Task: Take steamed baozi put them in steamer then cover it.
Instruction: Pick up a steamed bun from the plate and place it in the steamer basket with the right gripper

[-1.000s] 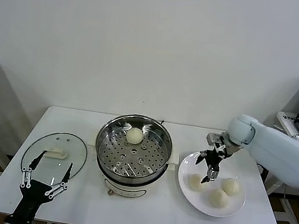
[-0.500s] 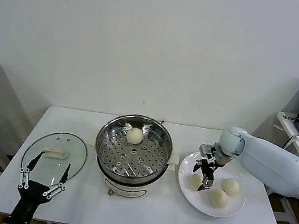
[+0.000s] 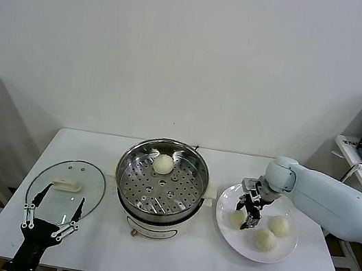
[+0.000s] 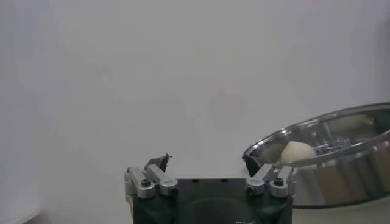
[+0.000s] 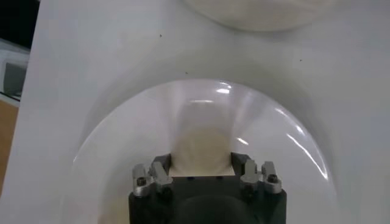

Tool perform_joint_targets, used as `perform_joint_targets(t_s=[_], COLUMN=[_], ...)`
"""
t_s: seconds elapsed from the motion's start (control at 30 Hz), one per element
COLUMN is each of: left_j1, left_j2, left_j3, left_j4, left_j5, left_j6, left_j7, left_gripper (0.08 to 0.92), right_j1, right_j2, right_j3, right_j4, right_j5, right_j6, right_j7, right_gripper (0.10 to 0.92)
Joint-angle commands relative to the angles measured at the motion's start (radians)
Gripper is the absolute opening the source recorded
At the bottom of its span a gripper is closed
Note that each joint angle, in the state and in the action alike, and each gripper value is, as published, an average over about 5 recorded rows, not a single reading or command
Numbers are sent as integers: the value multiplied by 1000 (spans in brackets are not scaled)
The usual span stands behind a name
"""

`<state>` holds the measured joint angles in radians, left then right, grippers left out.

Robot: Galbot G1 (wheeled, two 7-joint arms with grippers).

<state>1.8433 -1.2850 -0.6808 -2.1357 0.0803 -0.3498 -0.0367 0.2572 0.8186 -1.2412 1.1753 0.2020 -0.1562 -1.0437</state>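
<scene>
A: Head view. What has changed over the last second?

B: The right gripper (image 3: 248, 215) has come down from above the white plate (image 3: 286, 253) onto the leftmost bun (image 3: 236, 218) of the three steamed baozi there, its fingers spread on either side of the bun. One bun (image 3: 164, 163) already lies at the far side of the steamer (image 3: 161, 182). The cover (image 3: 66, 188) rests on the desk (image 3: 174, 259) at the left, with the left gripper (image 3: 52, 214) parked just near of it, fingers spread.

A: Left wrist view?

B: The idle gripper's open fingers (image 4: 270, 177), with the steamer (image 4: 341, 158) and its bun (image 4: 297, 151) beyond.

A: Right wrist view?

B: The bun (image 5: 202, 149) sits between the fingers (image 5: 245, 168), on the plate (image 5: 122, 152); contact cannot be confirmed.

A: Meaning for the task?

B: Probably the second pickup is starting; closing on the bun seems next. Three buns and the cover remain.
</scene>
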Motion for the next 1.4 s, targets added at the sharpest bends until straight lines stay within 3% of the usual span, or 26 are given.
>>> perform_joint_targets(t_s=[0.03, 0.27, 0.63, 1.03, 1.4], left_j1=[-1, -4, -5, -13, -14], left_j2=[3, 12, 15, 14, 14], left_j3=[-1, -3, 10, 14, 6], left_j4=[-3, -22, -41, -49, -45], left_j5=[-2, -7, -9, -9, -19], left_j6=[0, 3, 1, -3, -8], left_j7=[1, 1, 0, -3, -3], left_gripper=[823, 823, 823, 823, 823], right_j1=[51, 322, 664, 565, 447], right_j2=[-17, 23, 272, 560, 686], right_j3=[3, -64, -172, -237, -272], right_j4=[45, 80, 109, 118, 24], right_j5=[-8, 62, 293, 470, 464], right_j6=[4, 28, 34, -105, -163], right_j7=[-1, -107, -233, -79, 48], right_gripper=[670, 672, 662, 653, 645])
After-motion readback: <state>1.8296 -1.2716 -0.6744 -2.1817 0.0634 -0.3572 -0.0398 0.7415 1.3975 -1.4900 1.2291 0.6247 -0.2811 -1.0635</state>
